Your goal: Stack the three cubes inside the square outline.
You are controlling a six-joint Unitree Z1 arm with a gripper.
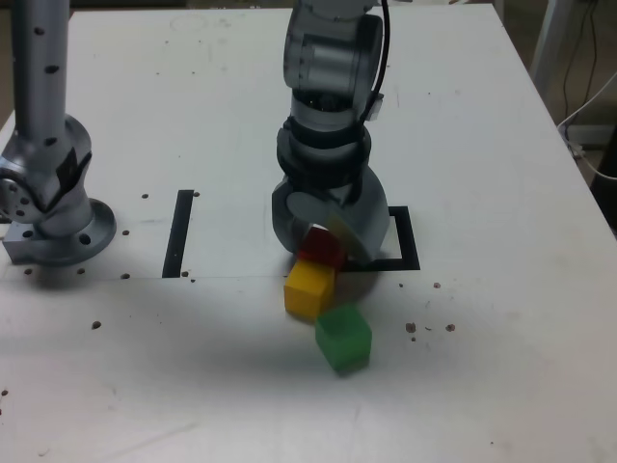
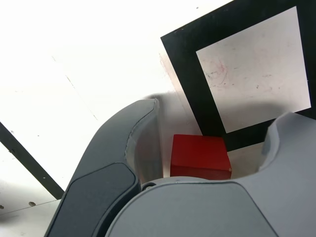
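The yellow cube (image 1: 308, 287) lies leftmost in the exterior view, with the red cube (image 2: 200, 157) touching its far corner and the green cube (image 1: 343, 338) nearer on the white counter (image 1: 501, 193). All look light, rigid, smooth-faced (best pinched across flat sides). The claw (image 2: 197, 148) straddles the red one, part-open, contact unclear, beside the square outline (image 2: 195, 84).

Lab: white test table (image 1: 501, 145), cables (image 1: 588, 106)

Yellow cube (image 1: 308, 287) beside claw (image 1: 323, 241) (green cube and another arm's base also on table (image 1: 501, 386))
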